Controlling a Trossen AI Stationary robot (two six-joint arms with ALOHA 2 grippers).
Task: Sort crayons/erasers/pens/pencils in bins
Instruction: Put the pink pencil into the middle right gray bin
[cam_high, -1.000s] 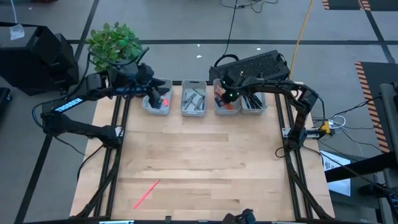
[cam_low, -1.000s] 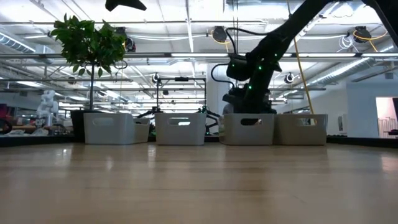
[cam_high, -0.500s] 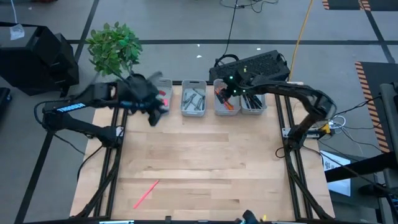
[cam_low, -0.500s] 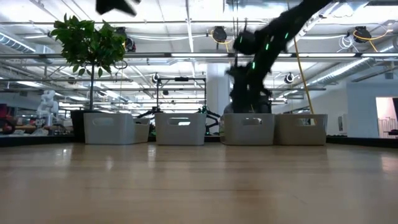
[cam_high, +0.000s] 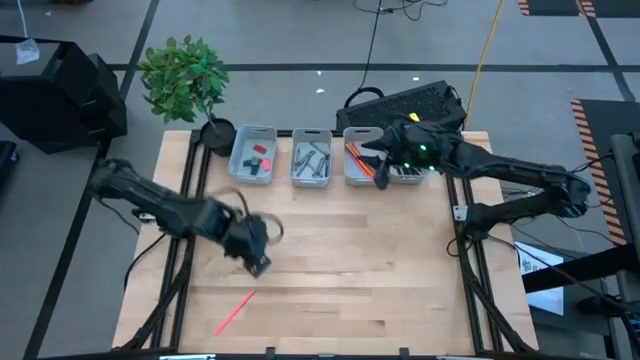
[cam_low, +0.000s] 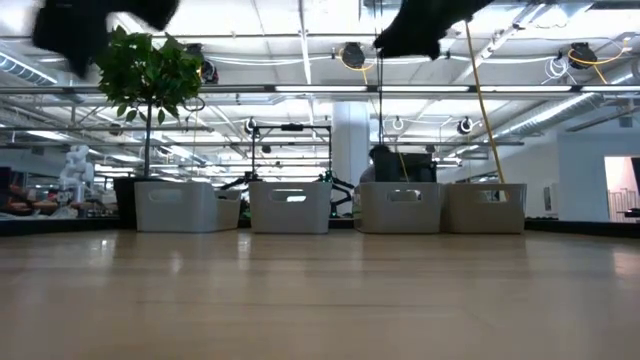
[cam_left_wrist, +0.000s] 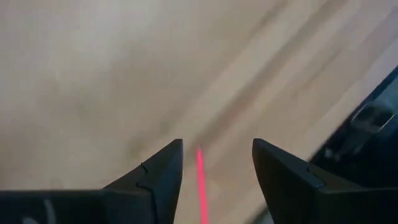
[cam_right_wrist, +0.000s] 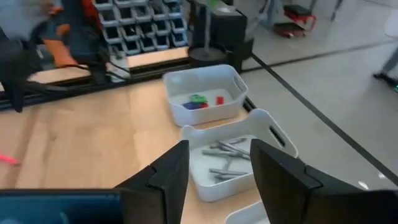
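Note:
Four pale bins stand in a row along the table's far edge. The left bin (cam_high: 252, 160) holds erasers (cam_right_wrist: 199, 101), the second (cam_high: 311, 160) grey sticks, the third (cam_high: 360, 162) orange-red sticks, the fourth (cam_high: 408, 170) dark ones. A thin pink stick (cam_high: 235, 312) lies flat on the table near the near edge. My left gripper (cam_high: 256, 256) hangs open over the table just beyond that stick, which shows ahead of and between its fingers (cam_left_wrist: 201, 183). My right gripper (cam_high: 374, 152) is open above the third bin, holding nothing.
A potted plant (cam_high: 190, 75) stands off the far left corner, its black pot (cam_high: 216, 132) beside the left bin. A black case (cam_high: 410, 102) lies behind the bins. Bare wooden tabletop (cam_high: 340, 260) stretches between the bins and the near edge.
My left gripper has left the left bin and swept toward the table's near edge, ending well above the wood just beyond the pink stick. My right gripper has risen out of the third bin and drawn back a little toward the right. The pink stick has not moved.

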